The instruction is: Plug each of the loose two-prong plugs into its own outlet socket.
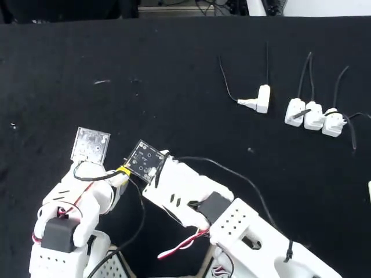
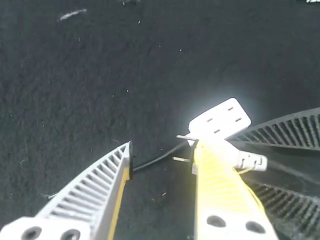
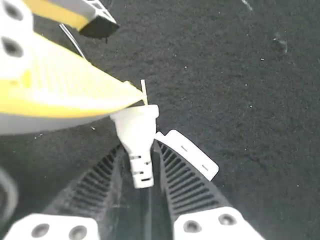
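"White plug, entry one: clenched in my right gripper, prongs pointing away from the wrist, low over the black table. Entry two: socket, white, lying on the table just beside that gripper. Entry three: left gripper, fingers spread, holding nothing, its yellow finger close against the prongs."

"Risks listed?"

"Two, as I judged them. The prongs were not lined up with the socket's slots, and nothing pinned the socket, so a push could skid it away. And the yellow finger could knock the prongs or twist the plug in its grip."

"What did each camera add?"

"The left wrist view gave the socket's slotted face in full. The right wrist view had it half behind a finger, but showed the grip on the plug body. The high view added a second plug and three white corded blocks, well apart from both arms on the right arm's side. Whether those were mated, I could not tell."
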